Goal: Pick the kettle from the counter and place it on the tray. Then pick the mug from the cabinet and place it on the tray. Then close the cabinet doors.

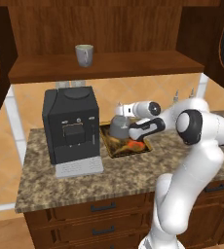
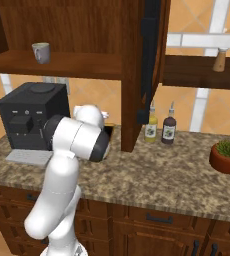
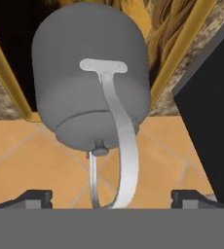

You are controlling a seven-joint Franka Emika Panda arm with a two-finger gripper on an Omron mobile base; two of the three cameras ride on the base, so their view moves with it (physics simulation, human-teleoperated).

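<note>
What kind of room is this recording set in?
A rendered home kitchen, it seems: a granite counter over wooden drawers, a black coffee machine beside a kettle on a tray, and a mug in an open wall cabinet.

Big black coffee machine (image 1: 71, 127) on the left w/ a grey drip tray (image 1: 79, 168) at its foot. 2 bottles side by side: a yellow one (image 2: 151, 128) & a dark brown one (image 2: 169, 129). Small green plant in a red-brown pot (image 2: 228, 156) far right. Up on a side shelf (image 2: 202, 75), 2 wooden grinders (image 2: 219, 60). Orange tile wall (image 1: 133, 95) behind, w/ a white outlet plate (image 1: 70, 84) above the machine.
</note>
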